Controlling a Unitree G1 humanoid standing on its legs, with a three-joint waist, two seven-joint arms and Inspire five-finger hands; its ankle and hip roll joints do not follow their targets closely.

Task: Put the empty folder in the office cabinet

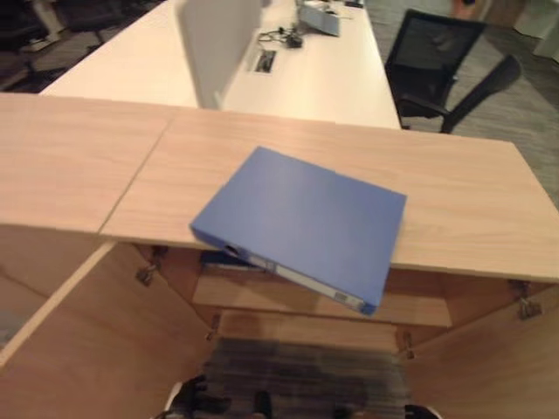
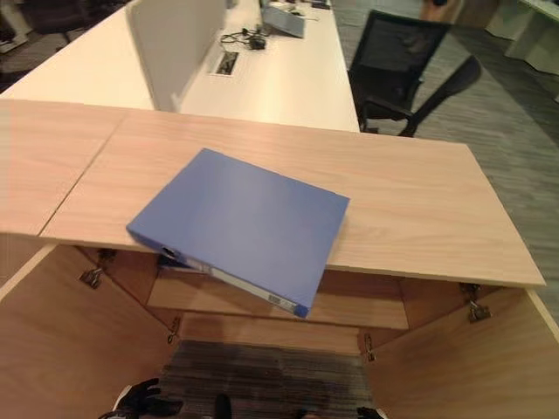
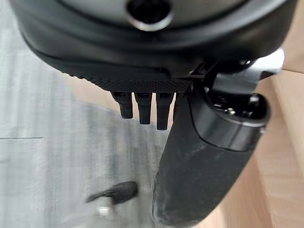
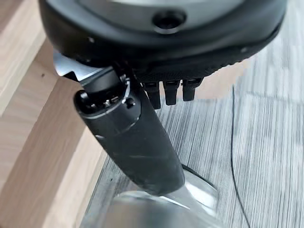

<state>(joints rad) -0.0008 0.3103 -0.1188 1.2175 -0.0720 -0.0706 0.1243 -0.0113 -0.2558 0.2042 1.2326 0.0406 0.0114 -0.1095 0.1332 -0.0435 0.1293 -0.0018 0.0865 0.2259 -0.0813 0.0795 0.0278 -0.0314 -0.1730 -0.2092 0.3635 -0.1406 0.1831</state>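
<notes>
The blue folder [image 1: 301,223] lies flat and closed on the wooden cabinet top [image 1: 472,209], turned at an angle, with its spine corner hanging past the front edge. Below it the cabinet stands open, with a shelf [image 1: 419,310] inside. Another blue item [image 1: 229,259] lies on that shelf under the folder's overhang. My left hand [image 3: 204,156] hangs low over the carpet beside the wooden panel, fingers relaxed and holding nothing. My right hand [image 4: 133,142] hangs the same way by the other wooden panel, also holding nothing. Both hands are well below the folder.
The cabinet's left door [image 1: 96,340] and right door [image 1: 489,367] swing out toward me on either side. Behind the cabinet a long white desk [image 1: 323,78] carries a divider panel [image 1: 218,44]. A black office chair [image 1: 437,70] stands at the back right.
</notes>
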